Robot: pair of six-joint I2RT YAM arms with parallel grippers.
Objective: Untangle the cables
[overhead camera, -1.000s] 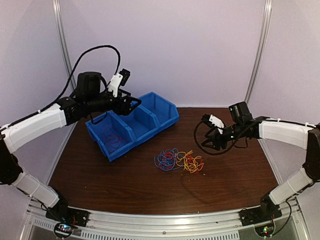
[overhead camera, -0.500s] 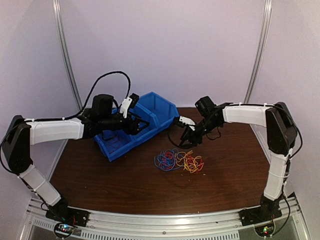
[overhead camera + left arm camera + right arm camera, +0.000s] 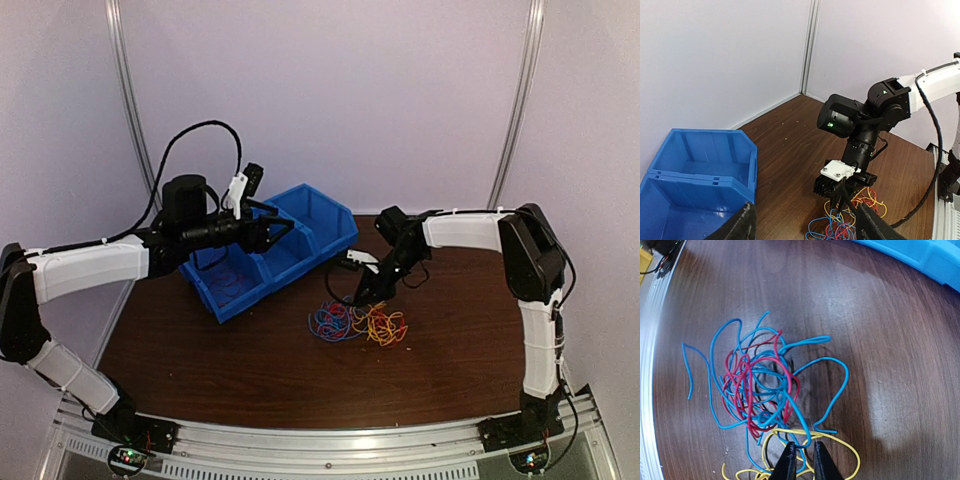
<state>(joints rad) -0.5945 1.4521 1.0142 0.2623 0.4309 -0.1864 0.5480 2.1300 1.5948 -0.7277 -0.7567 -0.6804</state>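
Observation:
The cables lie in one tangle on the brown table: blue and red wires on the left, yellow-orange wires on the right. My right gripper points down at the tangle's far edge. In the right wrist view its fingertips stand a narrow gap apart, with a blue wire loop and a yellow wire at the tips. Blue and red wires spread beyond. My left gripper hovers open and empty over the blue bin. The left wrist view shows the tangle.
The blue bin has three compartments and stands at the back left; it also shows in the left wrist view. A few red wires seem to lie in its near compartment. Metal frame posts stand at the back corners.
My right arm has swung left and down from the right side of the table onto the tangle. My left gripper has shifted a little above the bin.

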